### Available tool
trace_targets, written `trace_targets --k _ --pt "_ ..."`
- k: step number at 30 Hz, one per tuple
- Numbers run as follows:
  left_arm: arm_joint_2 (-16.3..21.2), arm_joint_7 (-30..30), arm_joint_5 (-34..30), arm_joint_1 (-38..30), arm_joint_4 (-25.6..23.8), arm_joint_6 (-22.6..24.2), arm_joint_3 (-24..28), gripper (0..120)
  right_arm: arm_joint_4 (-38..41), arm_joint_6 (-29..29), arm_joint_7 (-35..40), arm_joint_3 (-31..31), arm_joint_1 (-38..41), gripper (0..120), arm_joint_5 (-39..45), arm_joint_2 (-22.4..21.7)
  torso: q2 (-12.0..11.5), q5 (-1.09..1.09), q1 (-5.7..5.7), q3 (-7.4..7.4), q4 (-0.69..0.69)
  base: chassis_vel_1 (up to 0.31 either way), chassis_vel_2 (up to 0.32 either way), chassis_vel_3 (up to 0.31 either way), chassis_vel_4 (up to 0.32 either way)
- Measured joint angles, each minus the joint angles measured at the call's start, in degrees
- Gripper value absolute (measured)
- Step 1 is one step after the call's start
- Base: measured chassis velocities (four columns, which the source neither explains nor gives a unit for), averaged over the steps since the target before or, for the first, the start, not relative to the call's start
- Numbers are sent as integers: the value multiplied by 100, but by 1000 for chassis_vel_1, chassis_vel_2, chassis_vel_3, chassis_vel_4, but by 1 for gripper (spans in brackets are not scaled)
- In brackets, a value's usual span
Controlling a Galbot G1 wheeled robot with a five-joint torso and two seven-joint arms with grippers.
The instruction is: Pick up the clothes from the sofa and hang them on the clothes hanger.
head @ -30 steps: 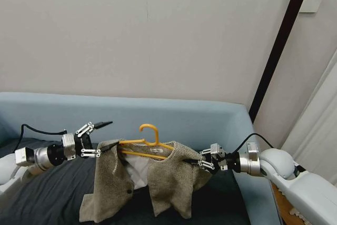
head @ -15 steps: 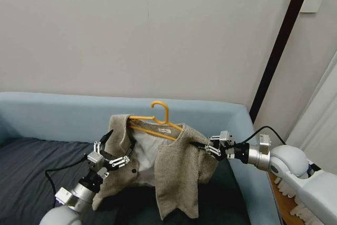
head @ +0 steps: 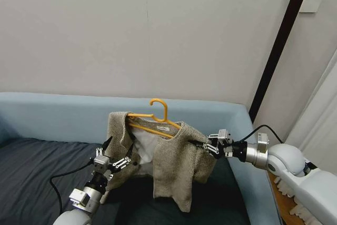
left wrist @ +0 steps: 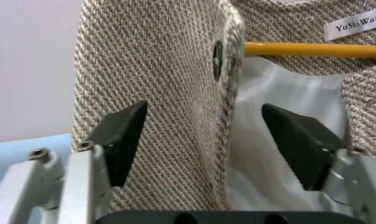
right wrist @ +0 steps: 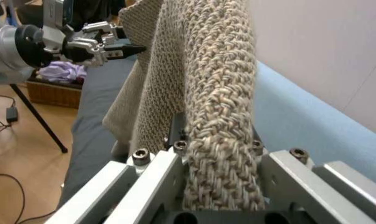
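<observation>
The right gripper [head: 211, 146] has its fingers clamped on the shoulder edge of the beige knit cardigan [head: 176, 169]. The cardigan hangs on an orange hanger [left wrist: 312, 49] in front of the blue sofa [head: 52, 110] backrest. The left gripper [left wrist: 203, 116] has its fingers apart, and the cardigan's buttoned front edge lies between them.

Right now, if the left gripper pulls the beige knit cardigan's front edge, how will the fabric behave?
Probably floppy: the beige knit cardigan sags in folds below the orange plastic hanger. Its coarse weave should grip well, as in the shut right gripper. The open left gripper may tug it off the hanger.
</observation>
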Motion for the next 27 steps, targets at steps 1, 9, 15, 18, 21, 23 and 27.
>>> trace_targets --k 1,9,15,18,21,23,27 --pt "-8 5 2 8 -14 -2 5 66 0 0 -3 -1 3 5 1 0 0 0 0 0 0 0 0 0 0" --pt "-33 54 24 -4 -16 -38 19 34 5 -8 -52 2 2 5 25 -25 0 0 0 0 -1 0 0 0 0" --pt "-92 76 7 -12 -61 -87 20 12 49 -29 52 -45 5 5 53 -20 0 0 0 0 -1 0 0 0 0" --pt "-136 124 -3 -19 -126 -170 5 2 50 -42 95 -82 6 5 28 2 0 0 0 0 0 0 0 0 0" --pt "-152 191 -28 -24 -165 -223 0 0 51 -52 129 -95 -3 5 -18 11 0 0 0 0 0 0 0 0 0" --pt "-185 372 -34 -27 -272 -299 11 0 87 -122 239 -112 -67 5 -162 16 0 1 0 0 -1 0 0 0 0" --pt "-230 525 27 -32 -395 -303 70 0 129 -219 384 -141 -132 5 -339 27 0 1 0 0 -1 0 0 0 0"
